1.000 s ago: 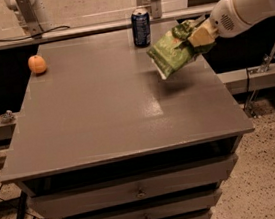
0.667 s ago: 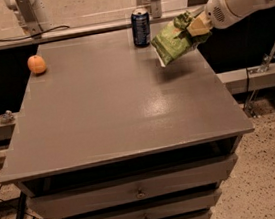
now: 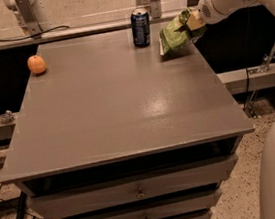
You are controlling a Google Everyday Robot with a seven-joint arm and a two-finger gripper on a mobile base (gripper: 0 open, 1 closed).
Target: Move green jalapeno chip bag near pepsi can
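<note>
The gripper (image 3: 191, 22), fingers clamped on the green jalapeno chip bag (image 3: 173, 37), has lowered it toward the grey table (image 3: 127, 108), now near the pepsi can (image 3: 140, 28), at its 3 o'clock; only release apparently remains.

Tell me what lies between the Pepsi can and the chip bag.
Only bare tabletop between can and bag, in the camera view; the claw, back right, holds the bag.

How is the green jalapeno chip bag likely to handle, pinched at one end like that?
The green jalapeno chip bag looks creased, so probably floppy, drooping from the gripper pinching its right end at the far right of the table. Puffy, so likely light. The upright pepsi can beside it might tip if the bag brushes it.
</note>
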